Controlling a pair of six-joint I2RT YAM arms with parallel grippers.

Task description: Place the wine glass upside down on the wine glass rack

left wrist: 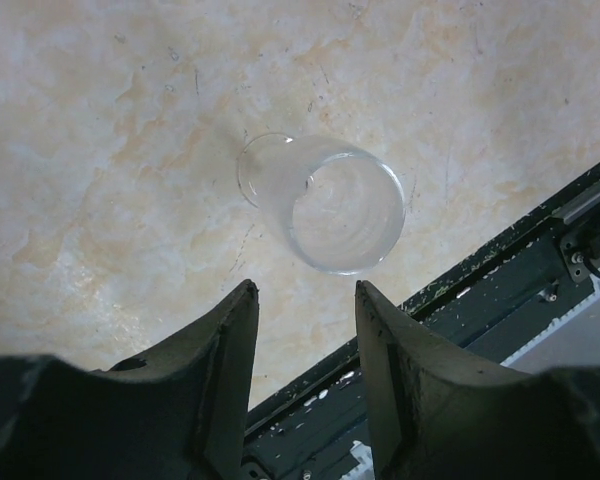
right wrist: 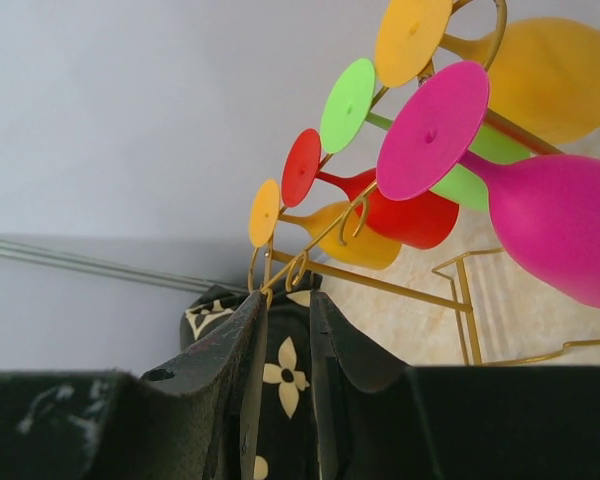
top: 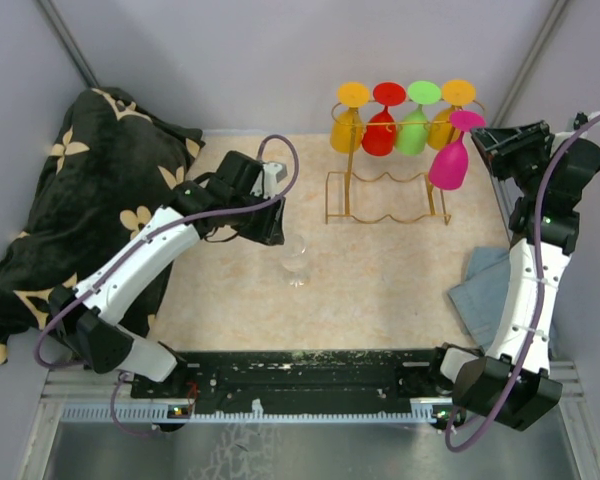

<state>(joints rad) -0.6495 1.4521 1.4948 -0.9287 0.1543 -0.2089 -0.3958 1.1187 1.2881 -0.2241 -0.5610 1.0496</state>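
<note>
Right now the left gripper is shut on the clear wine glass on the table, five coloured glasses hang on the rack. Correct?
No: the left gripper is open, the clear wine glass standing free beyond its fingertips, per the left wrist view. Five coloured glasses hang on the rack.

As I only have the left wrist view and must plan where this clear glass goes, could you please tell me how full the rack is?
Observer: Four glasses hang upside down on the wine glass rack: left orange glass, red glass, green glass, right orange glass.
Operator: Is anything at its right end?
Observer: A pink glass, foot up and tilted; whether it is seated on the rail, I cannot tell.
Operator: And the right arm?
Observer: The right gripper is beside that pink glass, jaws slightly apart, nothing between them.
</note>
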